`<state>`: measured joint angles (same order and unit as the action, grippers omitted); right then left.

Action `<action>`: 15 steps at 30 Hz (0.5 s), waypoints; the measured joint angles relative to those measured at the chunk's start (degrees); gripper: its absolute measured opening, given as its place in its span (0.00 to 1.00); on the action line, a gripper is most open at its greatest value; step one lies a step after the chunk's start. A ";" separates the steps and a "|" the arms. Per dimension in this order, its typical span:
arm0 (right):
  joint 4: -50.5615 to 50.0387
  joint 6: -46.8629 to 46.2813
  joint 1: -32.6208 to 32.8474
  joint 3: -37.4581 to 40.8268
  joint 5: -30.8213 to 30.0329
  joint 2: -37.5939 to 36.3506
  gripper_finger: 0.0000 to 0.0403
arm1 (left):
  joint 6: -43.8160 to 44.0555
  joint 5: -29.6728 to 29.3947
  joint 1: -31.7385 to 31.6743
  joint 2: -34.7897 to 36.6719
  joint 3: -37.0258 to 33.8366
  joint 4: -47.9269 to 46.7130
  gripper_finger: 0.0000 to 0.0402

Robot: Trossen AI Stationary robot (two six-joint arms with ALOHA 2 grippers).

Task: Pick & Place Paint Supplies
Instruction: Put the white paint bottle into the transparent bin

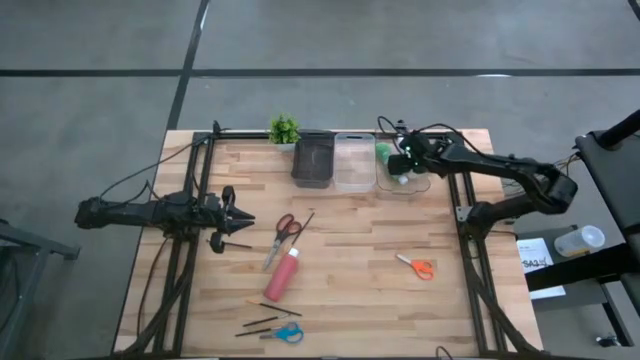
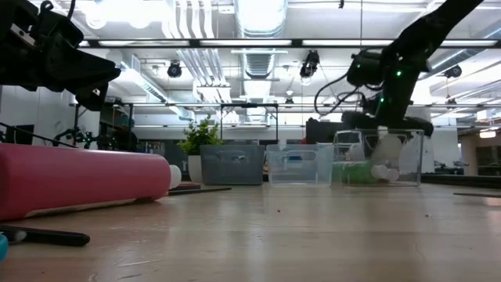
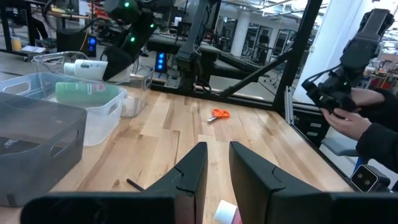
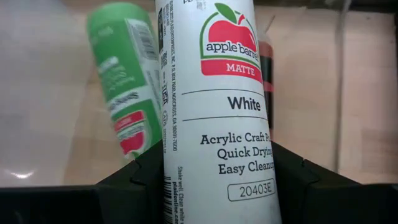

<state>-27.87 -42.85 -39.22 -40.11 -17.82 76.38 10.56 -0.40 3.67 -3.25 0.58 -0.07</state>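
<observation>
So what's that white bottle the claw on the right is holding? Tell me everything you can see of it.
The white paint bottle is a smooth plastic cylinder, its label showing a red apple logo and the words "Matte", "White" and "Acrylic Craft". The right claw is shut on it, one dark finger pressing each side. The claw holds it inside the clear bin at the table's far edge, right beside a green paint bottle already lying there. Whether it touches the green one or the bin floor I cannot tell.

Scissors (image 1: 286,228) beside tube (image 1: 282,275) (not touching)
</observation>
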 joint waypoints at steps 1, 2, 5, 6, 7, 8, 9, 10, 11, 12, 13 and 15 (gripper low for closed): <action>-0.03 0.00 -0.02 -0.24 -0.01 1.04 0.45 | -0.01 0.00 0.01 0.02 0.00 0.01 0.19; -0.09 0.03 -0.07 -0.54 -0.01 1.97 0.45 | 0.01 0.00 -0.01 0.02 0.00 0.01 0.19; 0.23 0.46 -0.20 -1.40 0.36 4.00 0.46 | 0.00 0.00 -0.01 0.01 -0.01 0.01 0.19; 0.15 0.48 -0.20 -1.56 0.47 4.57 0.46 | 0.01 0.00 -0.01 0.02 -0.02 0.01 0.19; -0.01 0.50 -0.20 -1.77 0.82 5.00 0.48 | -0.01 0.00 0.01 0.00 -0.02 -0.01 0.19; 0.05 0.51 -0.22 -1.97 1.25 5.30 0.50 | 0.01 0.00 0.00 0.01 -0.01 0.01 0.19; 0.27 0.55 -0.22 -2.17 1.42 5.56 0.52 | -0.01 0.00 -0.01 0.00 0.00 0.01 0.19; 0.34 0.55 -0.22 -2.36 1.44 5.80 0.54 | -0.01 0.00 0.00 0.01 -0.01 0.00 0.19; 0.39 0.55 -0.22 -2.52 1.46 6.00 0.57 | 0.00 0.00 -0.01 0.02 -0.01 0.00 0.19; 0.42 0.56 -0.20 -2.68 1.56 6.11 0.59 | -0.01 0.00 -0.01 0.02 0.00 0.01 0.19; 0.64 0.51 -0.22 -2.80 1.61 6.12 0.61 | -0.01 0.00 -0.01 0.02 -0.02 -0.01 0.19; 1.15 0.51 -0.22 -2.89 1.61 6.06 0.63 | 0.01 0.00 0.01 0.00 0.00 0.01 0.19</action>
<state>-26.72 -42.34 -39.44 -43.00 -16.21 82.44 10.56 -0.40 3.68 -3.25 0.58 -0.05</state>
